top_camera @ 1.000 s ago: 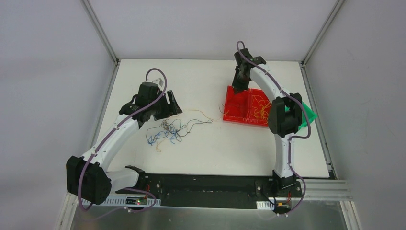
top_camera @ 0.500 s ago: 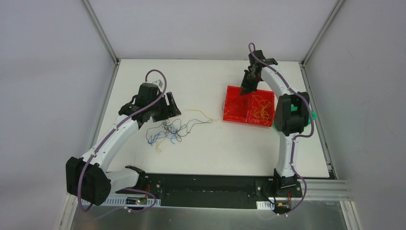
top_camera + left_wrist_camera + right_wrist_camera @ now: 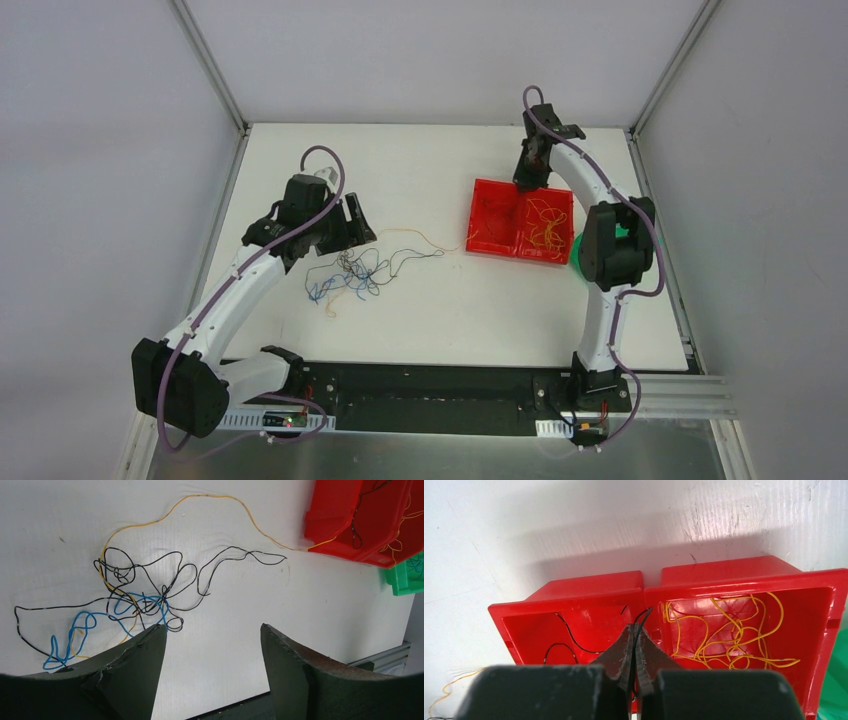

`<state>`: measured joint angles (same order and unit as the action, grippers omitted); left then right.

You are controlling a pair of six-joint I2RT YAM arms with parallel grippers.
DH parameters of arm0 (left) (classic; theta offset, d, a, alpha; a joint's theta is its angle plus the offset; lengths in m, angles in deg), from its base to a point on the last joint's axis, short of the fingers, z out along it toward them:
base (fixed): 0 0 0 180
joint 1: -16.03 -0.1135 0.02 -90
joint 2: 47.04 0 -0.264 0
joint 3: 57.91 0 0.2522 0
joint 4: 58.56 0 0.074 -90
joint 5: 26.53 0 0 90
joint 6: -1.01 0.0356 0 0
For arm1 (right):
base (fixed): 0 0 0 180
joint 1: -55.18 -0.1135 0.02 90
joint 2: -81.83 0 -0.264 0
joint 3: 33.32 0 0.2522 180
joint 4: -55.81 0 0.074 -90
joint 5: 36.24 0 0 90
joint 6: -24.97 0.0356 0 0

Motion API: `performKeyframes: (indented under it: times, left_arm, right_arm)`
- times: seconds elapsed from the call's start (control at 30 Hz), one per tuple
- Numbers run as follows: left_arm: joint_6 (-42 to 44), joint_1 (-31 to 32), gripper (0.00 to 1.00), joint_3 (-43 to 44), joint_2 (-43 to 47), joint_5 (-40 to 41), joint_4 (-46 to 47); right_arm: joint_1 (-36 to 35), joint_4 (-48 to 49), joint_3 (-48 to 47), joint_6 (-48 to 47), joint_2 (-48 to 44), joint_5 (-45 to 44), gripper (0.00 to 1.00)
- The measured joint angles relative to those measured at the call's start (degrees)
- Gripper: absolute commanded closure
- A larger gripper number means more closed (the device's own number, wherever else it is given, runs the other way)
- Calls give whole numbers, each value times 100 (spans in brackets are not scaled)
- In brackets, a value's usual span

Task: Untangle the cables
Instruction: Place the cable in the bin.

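Two robot arms stand on one white tabletop (image 3: 420, 330).

The left end effector (image 3: 212, 630) is open wide and holds nothing. It hangs over the far edge of a messy clump (image 3: 140, 595) of cables. The clump lies flat on the left half of the tabletop. In it I can see one blue cable (image 3: 75, 630) with curly loops and some black loops all mixed up. I cannot count the black ones. One long yellow cable (image 3: 210, 496) runs out of the clump, across the tabletop, and up over the edge of a red bin.

There are two red bins, side by side and touching. The first red bin (image 3: 574, 587) is nearer the clump and has thin black cable in it. The second red bin (image 3: 734, 567) has a pile of yellow cables (image 3: 724, 635), too tangled to count. One green bin (image 3: 405, 575) sits just past the red ones, with a bit of blue cable inside.

The right end effector (image 3: 634, 627) is pinched tight. One thin black cable (image 3: 646, 614) is caught between its tips. It hangs over the spot where the two red bins meet.
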<state>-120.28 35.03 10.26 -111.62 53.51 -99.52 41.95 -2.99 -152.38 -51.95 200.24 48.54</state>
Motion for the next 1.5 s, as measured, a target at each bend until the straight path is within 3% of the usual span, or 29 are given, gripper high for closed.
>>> performKeyframes:
  times: [0.53, 0.73, 0.83, 1.03, 1.23, 1.5]
  left_arm:
    - [39, 0, 29, 7, 0, -2, -105]
    - [46, 2, 29, 7, 0, -2, -111]
    - [52, 2, 29, 7, 0, -4, -125]
    - [68, 2, 29, -7, 2, -44, -173]
    - [79, 2, 29, -192, 98, -155, -229]
    - [92, 98, 29, -223, 116, -291, -267]
  right_arm:
    - [-1119, 656, 1543, 240, -566, -291, 100]
    - [-1049, 723, 1644, 466, -459, -120, 100]
    - [-885, 721, 1491, 553, -271, 22, 79]
    - [-761, 673, 1335, 597, -323, 48, 66]
    - [-802, 468, 1134, 570, -861, 44, 29]
    - [-802, 341, 1134, 557, -1834, -59, 1]
